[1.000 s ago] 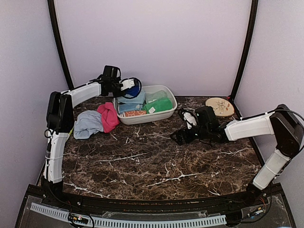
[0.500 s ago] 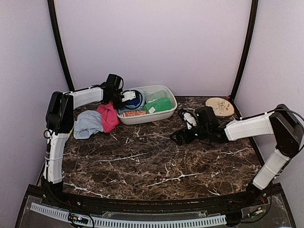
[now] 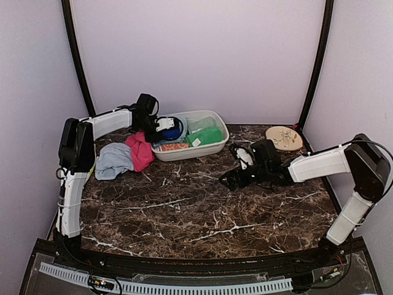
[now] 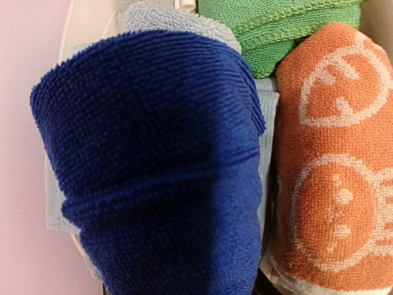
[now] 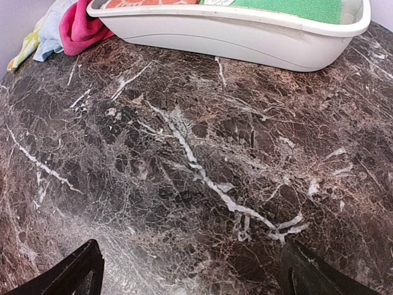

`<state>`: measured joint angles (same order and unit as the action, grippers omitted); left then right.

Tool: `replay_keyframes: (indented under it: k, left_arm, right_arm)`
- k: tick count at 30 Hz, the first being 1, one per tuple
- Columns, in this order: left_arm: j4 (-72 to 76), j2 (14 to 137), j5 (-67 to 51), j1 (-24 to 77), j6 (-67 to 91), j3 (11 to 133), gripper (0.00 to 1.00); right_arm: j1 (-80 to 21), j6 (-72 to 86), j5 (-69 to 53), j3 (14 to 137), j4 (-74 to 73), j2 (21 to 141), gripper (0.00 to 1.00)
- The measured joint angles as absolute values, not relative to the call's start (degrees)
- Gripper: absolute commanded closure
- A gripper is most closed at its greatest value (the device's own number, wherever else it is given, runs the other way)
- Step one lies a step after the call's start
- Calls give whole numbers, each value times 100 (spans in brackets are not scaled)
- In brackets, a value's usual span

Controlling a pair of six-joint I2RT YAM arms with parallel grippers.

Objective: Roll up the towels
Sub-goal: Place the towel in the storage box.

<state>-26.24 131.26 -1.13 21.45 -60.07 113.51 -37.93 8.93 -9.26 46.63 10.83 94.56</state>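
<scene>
my left gripper (image 3: 162, 126) is at the left end of the white tub (image 3: 186, 155). the rolled royal blue towel (image 4: 153, 178) is just in front of it and fills about half of my left wrist view. my own fingers are not visible there, so i cannot tell if the left jaws are clamped on the roll or already loose from it.

the roll lies on the pale blue towel (image 4: 178, 17). it is touching the orange patterned towel (image 4: 334, 153) on one side, and the green towel (image 4: 279, 24) is behind.

i judge the step is to leave this roll in the tub. to do it well, i should have the jaws well apart before i lift. then i go straight up, not sideways, because the terry cloth can catch on a finger and the roll can open. i should also not push it against the orange one.

my right gripper (image 5: 190, 261) hangs low over the marble table (image 5: 184, 147), with its jaws wide apart and nothing between them.

the pink towel (image 3: 141, 151) and the grey towel (image 3: 113, 161) lie crumpled on the table, just left of the tub. i think they are not yet rolled.
</scene>
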Motion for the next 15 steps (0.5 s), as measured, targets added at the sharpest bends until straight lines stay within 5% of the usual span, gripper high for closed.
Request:
replay_keyframes:
  k: [15]
  left_arm:
    - [-3439, 13124, -443, 2176, -5736, 11784, 56]
  right_arm:
    - [-3782, 937, -987, 4665, 1061, 9456, 0]
